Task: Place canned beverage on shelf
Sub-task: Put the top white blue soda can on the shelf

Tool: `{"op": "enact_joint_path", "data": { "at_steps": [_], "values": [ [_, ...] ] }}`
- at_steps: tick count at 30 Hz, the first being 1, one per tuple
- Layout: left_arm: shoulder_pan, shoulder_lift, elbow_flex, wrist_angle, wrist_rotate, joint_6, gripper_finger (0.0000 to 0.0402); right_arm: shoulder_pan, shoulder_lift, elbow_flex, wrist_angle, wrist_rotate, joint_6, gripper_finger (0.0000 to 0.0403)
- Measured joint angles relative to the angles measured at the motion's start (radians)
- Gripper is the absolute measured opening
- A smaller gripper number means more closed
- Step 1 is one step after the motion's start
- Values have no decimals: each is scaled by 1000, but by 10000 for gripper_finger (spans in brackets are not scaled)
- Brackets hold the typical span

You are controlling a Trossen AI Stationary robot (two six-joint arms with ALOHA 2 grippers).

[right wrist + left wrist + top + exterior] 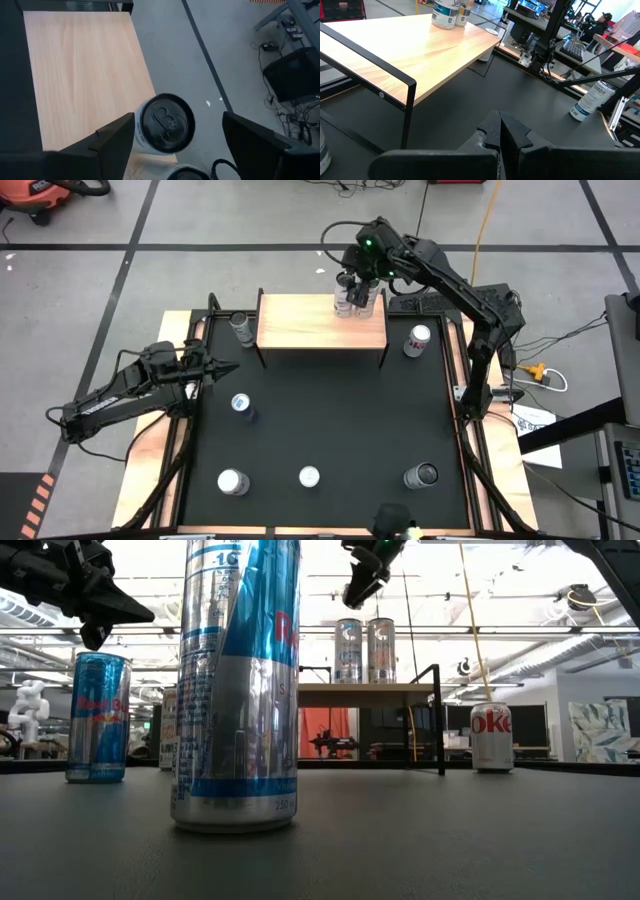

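Two cans [355,302] stand on the shelf [300,326]; the right gripper [360,280] hovers above them, fingers apart, holding nothing; several cans remain on the table [330,425]; the left gripper [225,367] waits closed

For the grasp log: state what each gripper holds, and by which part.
Nothing is held. The right gripper hangs open above a can on the shelf, fingers clear of it. The left gripper is shut and empty.

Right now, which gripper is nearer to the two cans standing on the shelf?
The right one. The right gripper hangs open directly above the two cans at the shelf's far right corner. The left gripper is shut, off the shelf's left end above the black mat.
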Motion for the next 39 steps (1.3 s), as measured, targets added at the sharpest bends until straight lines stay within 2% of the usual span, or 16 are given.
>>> {"op": "enact_joint_path", "data": {
  "at_steps": [7,11,17,39],
  "values": [
    [0,0,0,0,0,0,0,-1,2,0,-12,9,6,281],
    [0,0,0,0,0,0,0,-4,2,0,-12,89,12,281],
    [0,0,0,0,0,1,0,-12,3,0,-13,111,13,271],
    [0,0,0,0,0,1,0,-42,4,0,-28,102,94,61]
  ]
}}
